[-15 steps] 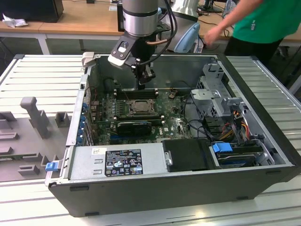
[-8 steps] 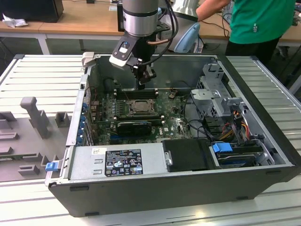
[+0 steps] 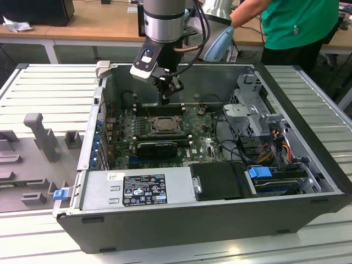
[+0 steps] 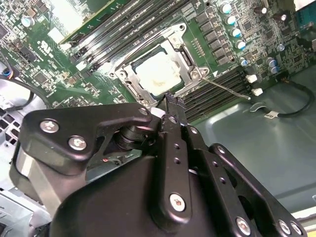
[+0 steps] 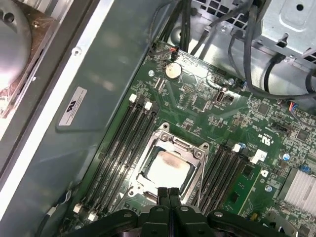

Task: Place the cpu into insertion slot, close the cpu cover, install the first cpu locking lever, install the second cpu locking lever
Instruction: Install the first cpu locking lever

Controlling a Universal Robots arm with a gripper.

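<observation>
Open computer case [image 3: 181, 228] on a ribbed worktop [image 3: 49, 82].
Silver power supply [image 3: 137, 190] at the near wall; person in green shirt [image 3: 297, 22] behind.

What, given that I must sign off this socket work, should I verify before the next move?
1. The cpu sits in the insertion slot: ok, its pale face lies flat.
2. The cpu cover is down: ok, the frame lies around the chip in both wrist views.
3. One locking lever is latched: not ok, it seems to angle out over the RAM slots.
4. The other lever is latched: cannot tell, the gripper hides that edge.
5. The fingers are shut at the socket's edge: ok.
6. The person is away from the case: ok.
</observation>
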